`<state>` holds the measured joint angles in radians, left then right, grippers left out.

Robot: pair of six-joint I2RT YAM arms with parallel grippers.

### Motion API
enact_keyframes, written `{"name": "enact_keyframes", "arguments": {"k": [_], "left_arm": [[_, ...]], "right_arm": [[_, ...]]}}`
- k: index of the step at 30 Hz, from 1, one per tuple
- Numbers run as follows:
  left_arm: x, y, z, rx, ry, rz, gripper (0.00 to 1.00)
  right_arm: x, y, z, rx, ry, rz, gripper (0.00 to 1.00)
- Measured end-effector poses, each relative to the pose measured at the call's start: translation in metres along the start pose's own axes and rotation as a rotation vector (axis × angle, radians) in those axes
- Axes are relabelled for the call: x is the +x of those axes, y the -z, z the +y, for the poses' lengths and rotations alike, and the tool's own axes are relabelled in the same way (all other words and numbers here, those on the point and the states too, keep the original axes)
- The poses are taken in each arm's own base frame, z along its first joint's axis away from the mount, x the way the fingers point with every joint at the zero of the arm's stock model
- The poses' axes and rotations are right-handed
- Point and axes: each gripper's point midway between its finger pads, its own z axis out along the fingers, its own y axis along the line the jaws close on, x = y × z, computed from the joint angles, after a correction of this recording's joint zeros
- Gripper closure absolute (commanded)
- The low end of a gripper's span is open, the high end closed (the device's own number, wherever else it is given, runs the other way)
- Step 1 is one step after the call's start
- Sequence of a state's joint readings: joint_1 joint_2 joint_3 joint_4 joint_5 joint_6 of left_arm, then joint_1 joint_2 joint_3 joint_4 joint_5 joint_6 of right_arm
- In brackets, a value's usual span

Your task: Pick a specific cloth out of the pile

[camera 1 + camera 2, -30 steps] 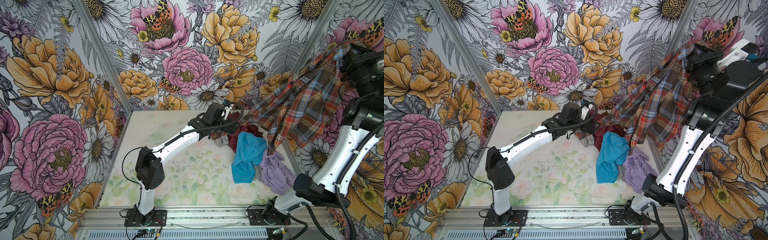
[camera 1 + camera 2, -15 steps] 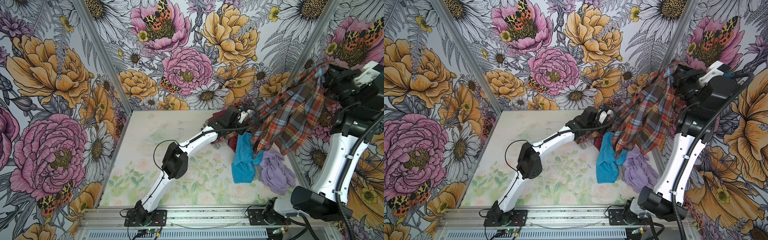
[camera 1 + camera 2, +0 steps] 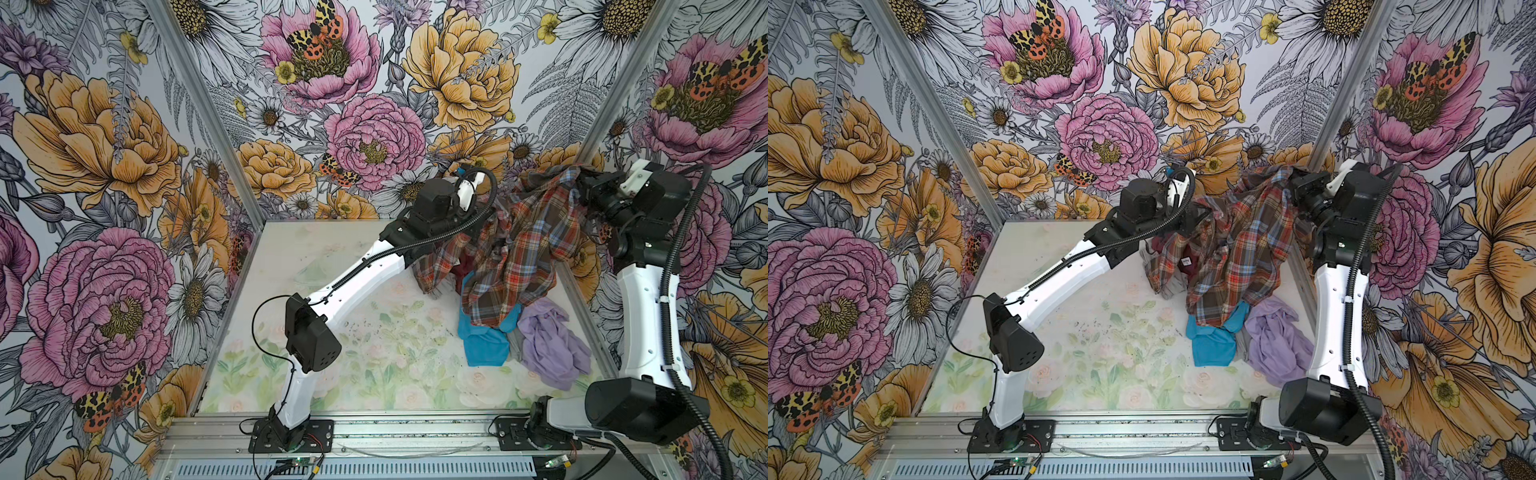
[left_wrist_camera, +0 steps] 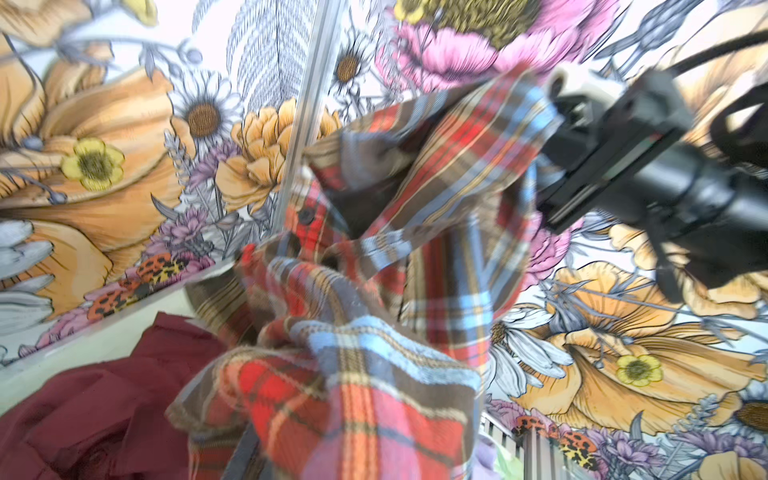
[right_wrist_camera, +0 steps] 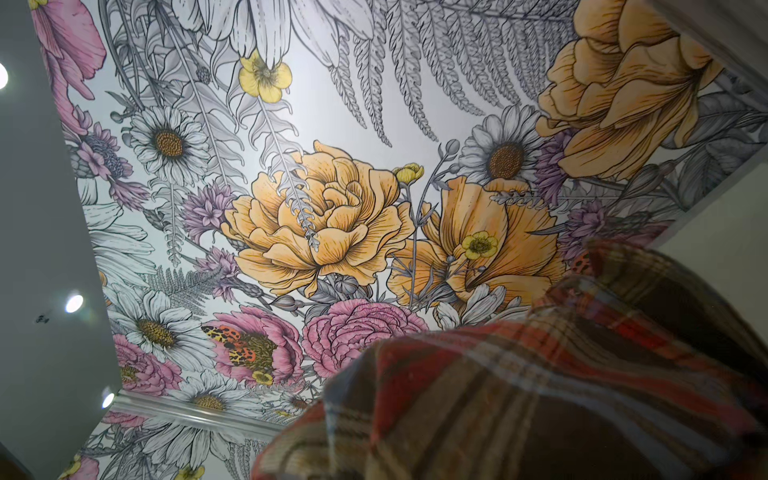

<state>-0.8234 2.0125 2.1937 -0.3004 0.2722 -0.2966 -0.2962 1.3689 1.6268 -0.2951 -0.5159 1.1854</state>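
The cloth (image 3: 519, 257), a brown plaid shirt with red, orange and blue checks, hangs stretched between both grippers over the pile at the table's back right. My right gripper (image 3: 579, 187) is shut on its top part, up near the right wall. My left gripper (image 3: 484, 219) has reached across and is shut on a lower fold, its fingertips buried in fabric. Plaid fabric (image 4: 365, 395) fills the left wrist view over the jaws, and plaid (image 5: 540, 395) likewise hides the right jaws. The shirt's hem drapes over the pile's bright blue garment (image 3: 484, 345).
The pile also holds a lavender garment (image 3: 548, 345) and a maroon one (image 4: 104, 395) under the shirt. Floral walls enclose the table (image 3: 332, 332) on three sides, with a metal corner post (image 3: 598, 124) just behind the right arm. Both arm bases stand on the front rail (image 3: 415, 432).
The right gripper has come down and leftward with the shirt, which now sags onto the pile. The left arm stretched rightward to the hanging shirt and its gripper shut on it.
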Motion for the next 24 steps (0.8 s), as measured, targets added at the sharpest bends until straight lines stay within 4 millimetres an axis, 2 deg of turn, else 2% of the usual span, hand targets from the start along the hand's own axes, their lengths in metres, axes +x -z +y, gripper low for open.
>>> {"name": "enact_keyframes", "arguments": {"k": [2, 6, 9, 12, 16, 20, 24], "left_arm": [[-0.026, 0.018, -0.011, 0.022, 0.005, -0.05, 1.0], [-0.051, 0.039, -0.02, 0.037, 0.011, -0.099, 1.0], [-0.063, 0.053, -0.014, 0.018, 0.009, -0.117, 1.0], [-0.069, 0.077, 0.002, -0.03, 0.015, -0.118, 1.0], [-0.088, 0.127, 0.027, -0.128, 0.021, -0.159, 1.0], [-0.116, 0.188, 0.042, -0.228, 0.009, -0.24, 1.0], [-0.137, 0.249, 0.047, -0.33, -0.004, -0.316, 1.0]], "right_arm": [[0.021, -0.007, 0.011, -0.023, 0.052, 0.044, 1.0], [0.071, -0.018, 0.033, -0.07, 0.155, 0.147, 1.0], [0.117, -0.022, 0.051, -0.11, 0.24, 0.236, 1.0], [0.168, -0.021, 0.068, -0.151, 0.314, 0.326, 1.0], [0.235, -0.007, 0.1, -0.229, 0.402, 0.436, 1.0], [0.292, 0.007, 0.153, -0.358, 0.463, 0.51, 1.0], [0.346, 0.006, 0.202, -0.477, 0.484, 0.568, 1.0]]}}
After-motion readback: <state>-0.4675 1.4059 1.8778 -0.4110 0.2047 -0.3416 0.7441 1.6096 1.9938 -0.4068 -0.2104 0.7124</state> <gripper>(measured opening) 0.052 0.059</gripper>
